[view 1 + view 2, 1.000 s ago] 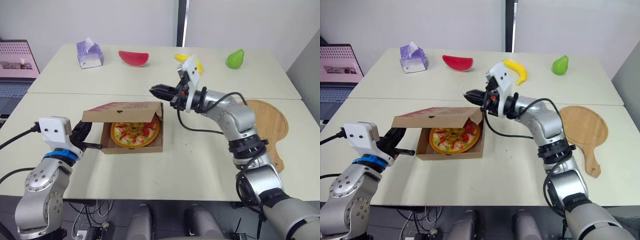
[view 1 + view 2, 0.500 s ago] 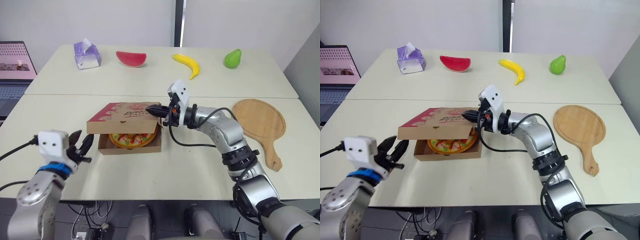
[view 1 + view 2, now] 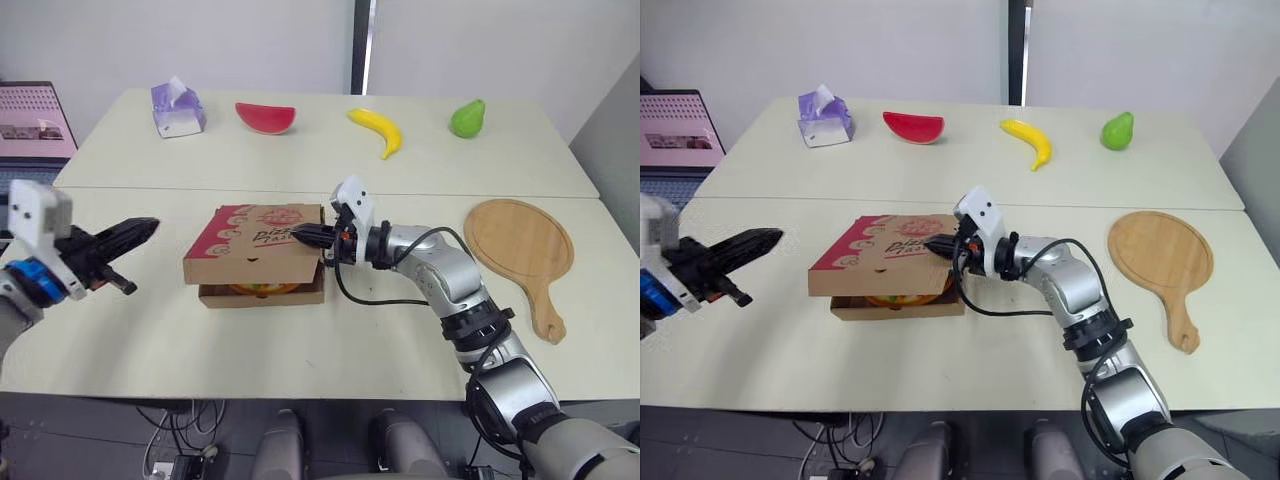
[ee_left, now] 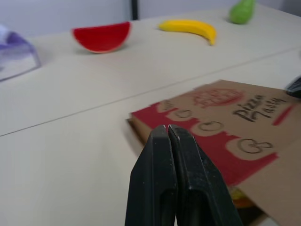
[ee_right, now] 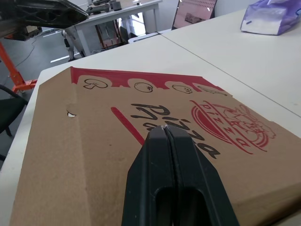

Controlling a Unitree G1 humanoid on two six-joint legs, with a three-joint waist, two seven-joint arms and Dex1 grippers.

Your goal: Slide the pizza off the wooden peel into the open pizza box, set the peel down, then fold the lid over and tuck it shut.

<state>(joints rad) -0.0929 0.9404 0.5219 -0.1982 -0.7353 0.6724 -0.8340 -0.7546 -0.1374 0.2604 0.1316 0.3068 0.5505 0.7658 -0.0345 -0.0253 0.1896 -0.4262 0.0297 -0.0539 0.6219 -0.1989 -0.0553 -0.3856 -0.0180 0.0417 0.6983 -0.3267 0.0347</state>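
Cream worktop (image 3: pixel 300 340) is carrying a brown cardboard pizza box (image 3: pixel 255 245), lid lowered, reading "Pizza"; the clenched right end effector (image 3: pixel 303 234) is sitting at its right edge, the clenched left end effector (image 3: pixel 140 228) hovering well apart, open room between.

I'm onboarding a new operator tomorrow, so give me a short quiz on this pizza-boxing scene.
1. True or false: the round wooden peel lies to the robot's right of the brown cardboard pizza box, held by no end effector.
2. The right end effector is: A) shut, its tip at the box lid; B) open over a yellow banana; C) gripping the peel's handle.
3. Fill in: the left end effector is shut and ____ the box (touching / apart from).
Key: 1 true; 2 A; 3 apart from.
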